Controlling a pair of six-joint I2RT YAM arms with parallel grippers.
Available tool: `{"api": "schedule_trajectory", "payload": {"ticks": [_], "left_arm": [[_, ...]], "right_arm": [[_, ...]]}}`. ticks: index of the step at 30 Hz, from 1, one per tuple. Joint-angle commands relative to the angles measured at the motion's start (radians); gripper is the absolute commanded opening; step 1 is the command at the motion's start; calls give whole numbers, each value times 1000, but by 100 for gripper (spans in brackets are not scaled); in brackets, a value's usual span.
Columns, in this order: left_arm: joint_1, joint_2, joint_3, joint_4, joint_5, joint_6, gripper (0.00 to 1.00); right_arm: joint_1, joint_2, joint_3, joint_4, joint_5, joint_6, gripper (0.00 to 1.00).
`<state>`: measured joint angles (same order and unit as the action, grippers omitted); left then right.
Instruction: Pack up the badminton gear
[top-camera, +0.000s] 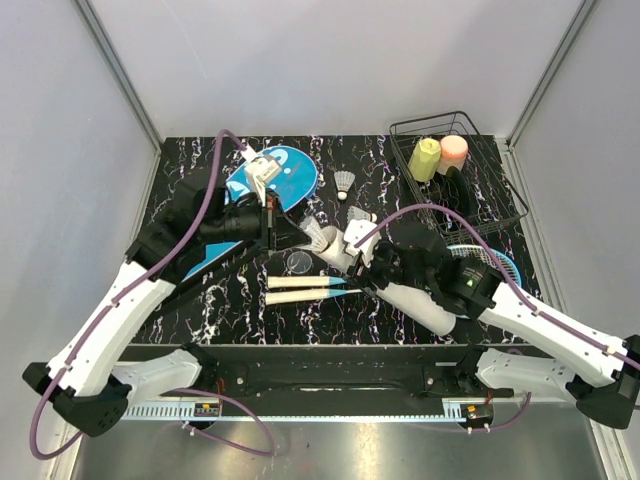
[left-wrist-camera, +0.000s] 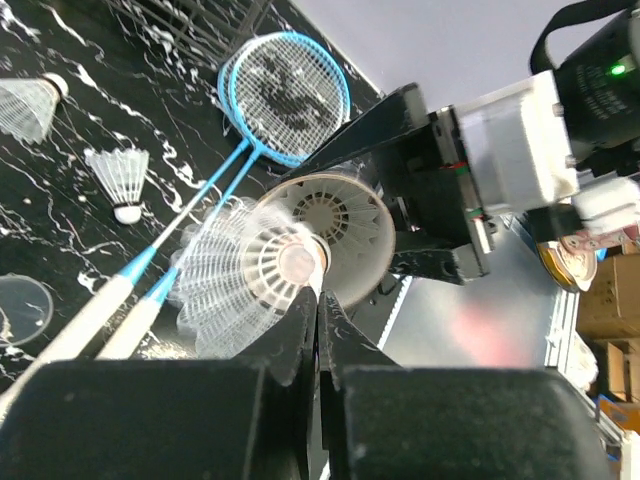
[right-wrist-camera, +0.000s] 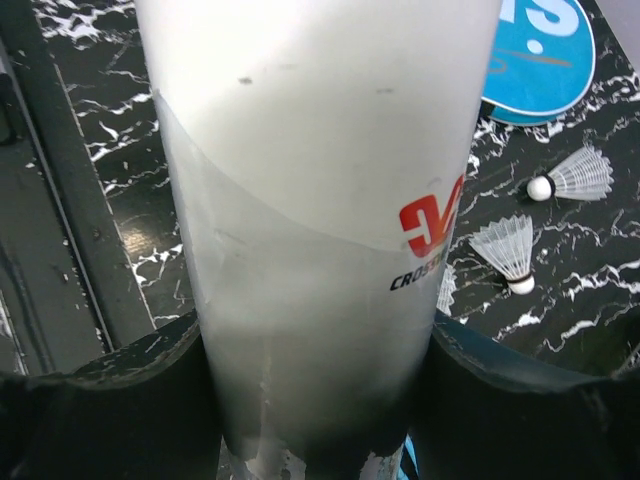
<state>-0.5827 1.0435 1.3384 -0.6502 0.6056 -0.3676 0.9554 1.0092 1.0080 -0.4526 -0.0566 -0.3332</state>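
My left gripper (top-camera: 300, 234) is shut on the skirt of a white feather shuttlecock (top-camera: 319, 238) and holds it at the open mouth of the long white tube (top-camera: 420, 305). In the left wrist view, the jaws (left-wrist-camera: 320, 300) pinch the shuttlecock (left-wrist-camera: 245, 275) in front of the tube mouth (left-wrist-camera: 340, 225). My right gripper (top-camera: 380, 270) is shut around the tube (right-wrist-camera: 320, 180), one finger on each side. Two blue rackets (top-camera: 305, 289) lie side by side, heads under the right arm. The blue cover (top-camera: 280, 175) lies at the back left. Two loose shuttlecocks (top-camera: 345, 182) (top-camera: 360, 215) lie behind the tube.
A black wire basket (top-camera: 500, 215) at the back right holds a yellow bottle (top-camera: 425, 158) and a pink bottle (top-camera: 454, 150). A clear round lid (top-camera: 298, 263) lies beside the racket handles. Grey walls enclose the table on three sides.
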Motion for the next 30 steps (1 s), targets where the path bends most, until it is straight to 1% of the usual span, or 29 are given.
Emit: {"api": "schedule_trajectory", "payload": {"ticks": [1, 2, 3, 4, 5, 6, 7, 8, 10, 11, 13, 16, 18, 20, 22, 25, 28, 30], "left_arm": [[-25, 32, -5, 37, 42, -22, 0], [-26, 38, -7, 41, 54, -33, 0], [-28, 49, -8, 47, 68, -39, 8], [-29, 46, -10, 56, 80, -47, 44], [-28, 36, -25, 99, 88, -62, 57], [-28, -5, -41, 139, 91, -74, 64], [-28, -28, -57, 182, 92, -89, 80], [-28, -61, -76, 243, 95, -111, 84], [-25, -60, -65, 265, 123, -129, 86], [-25, -33, -36, 247, 161, -139, 86], [-26, -14, -28, 242, 197, -149, 86], [-28, -10, -77, 319, 213, -204, 85], [-28, 3, -85, 334, 223, -229, 80], [-29, 12, -81, 308, 186, -222, 75], [-28, 18, -84, 310, 183, -218, 77], [-31, 35, -68, 317, 209, -222, 83], [-29, -8, -99, 360, 198, -235, 88], [-29, -20, -110, 379, 201, -244, 89]], "right_arm": [[2, -38, 3, 101, -92, -4, 38], [6, -44, -14, 117, -95, 3, 38], [5, -49, -22, 132, -101, 3, 38], [5, -58, -23, 134, -110, 8, 39], [6, -57, -17, 127, -109, 8, 38], [5, -55, -14, 115, -106, 8, 38], [6, -52, -13, 111, -92, -3, 39], [5, -52, -11, 109, -83, -6, 39], [5, -52, -9, 115, -55, -6, 38], [6, -54, -11, 120, -54, -4, 38], [5, -55, -17, 137, -75, -7, 39], [5, -52, -26, 155, -74, 11, 39], [6, -50, -34, 167, -75, 20, 38], [6, -49, -34, 163, -75, 26, 39], [6, -47, -28, 160, -72, 16, 38], [6, -40, -17, 164, -52, 8, 39], [6, -32, -17, 173, 4, 16, 38], [6, -58, -37, 219, 17, 26, 38]]}}
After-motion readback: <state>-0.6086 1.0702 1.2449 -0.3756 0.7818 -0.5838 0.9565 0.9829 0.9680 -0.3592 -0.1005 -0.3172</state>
